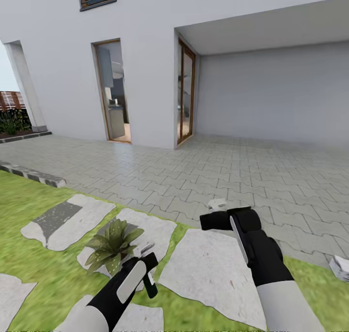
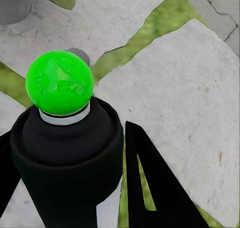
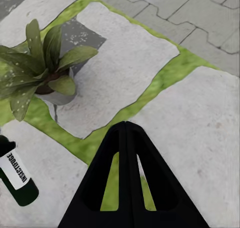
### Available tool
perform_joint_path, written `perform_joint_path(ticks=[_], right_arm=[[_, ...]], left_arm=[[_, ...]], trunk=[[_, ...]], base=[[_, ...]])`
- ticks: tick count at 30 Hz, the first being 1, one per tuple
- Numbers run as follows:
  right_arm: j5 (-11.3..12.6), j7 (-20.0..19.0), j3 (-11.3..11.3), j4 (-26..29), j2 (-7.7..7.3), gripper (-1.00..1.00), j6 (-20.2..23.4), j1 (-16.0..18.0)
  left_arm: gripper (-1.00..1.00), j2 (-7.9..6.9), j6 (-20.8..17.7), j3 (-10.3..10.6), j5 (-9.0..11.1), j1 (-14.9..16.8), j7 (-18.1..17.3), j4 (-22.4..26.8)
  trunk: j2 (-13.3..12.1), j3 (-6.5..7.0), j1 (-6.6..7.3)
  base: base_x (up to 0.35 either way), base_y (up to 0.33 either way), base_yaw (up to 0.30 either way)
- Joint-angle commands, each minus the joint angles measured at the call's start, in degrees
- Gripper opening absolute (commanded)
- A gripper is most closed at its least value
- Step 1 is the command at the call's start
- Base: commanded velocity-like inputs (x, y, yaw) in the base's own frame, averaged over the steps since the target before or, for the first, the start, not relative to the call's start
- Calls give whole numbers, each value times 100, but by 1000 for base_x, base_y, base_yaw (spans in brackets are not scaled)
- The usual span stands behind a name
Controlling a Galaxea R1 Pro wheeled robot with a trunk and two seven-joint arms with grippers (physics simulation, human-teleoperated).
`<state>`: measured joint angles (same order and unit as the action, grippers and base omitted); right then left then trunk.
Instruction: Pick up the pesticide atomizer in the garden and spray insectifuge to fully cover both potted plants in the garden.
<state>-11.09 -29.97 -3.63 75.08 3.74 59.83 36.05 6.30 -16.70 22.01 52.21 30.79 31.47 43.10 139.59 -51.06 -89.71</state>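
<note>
Grip on small dark green, white-labelled pesticide atomizer (image 3: 17, 175): left gripper (image 1: 144, 269) pinching its body; likely light, rigid, slick. Right gripper (image 3: 127, 128) pressed together, empty.

The head camera looked forward and down from standing height over lawn, stepping stones (image 1: 213, 269) and grey paving (image 1: 218, 172) toward the white house wall (image 1: 63, 55). The left wrist camera sat very close along its claw (image 2: 107, 188), facing down at a pale stone (image 2: 185, 108). The right wrist camera looked down from higher up along its claw (image 3: 131, 188); it shared the potted plant (image 3: 37, 70) and surrounding stones with the head view (image 1: 112, 244)
</note>
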Motion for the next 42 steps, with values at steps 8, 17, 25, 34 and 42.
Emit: perform_joint_path(ticks=[8, 17, 25, 34, 42], right_arm=[[-51, -60, -17, 105, 4, -100, 17, 17], [-51, -61, -9, 325, 1, -100, 17, 8], [-51, -61, 19, 650, -12, -100, 17, 0], [-59, -61, 37, 794, -28, -100, 17, -1], [-59, -61, 45, 804, -31, -100, 17, -1]], left_arm=[[-100, 3, 8, 5, -397, -3, 43, 6], [-100, -10, -33, -218, -370, 13, 49, -282], [-100, 33, -86, -791, -325, 866, 22, -1684], [-100, -32, -480, -1119, -309, 683, 2381, 549], [-100, 11, -728, -1128, -314, 656, 3829, 1422]], trunk=[[3, -82, 1], [3, -139, 1], [3, -141, 1], [3, -141, 1], [3, -141, 1]], base=[[97, -1, 0], [206, 0, 0], [8, 0, 0], [0, 0, 0], [0, 0, 0]])
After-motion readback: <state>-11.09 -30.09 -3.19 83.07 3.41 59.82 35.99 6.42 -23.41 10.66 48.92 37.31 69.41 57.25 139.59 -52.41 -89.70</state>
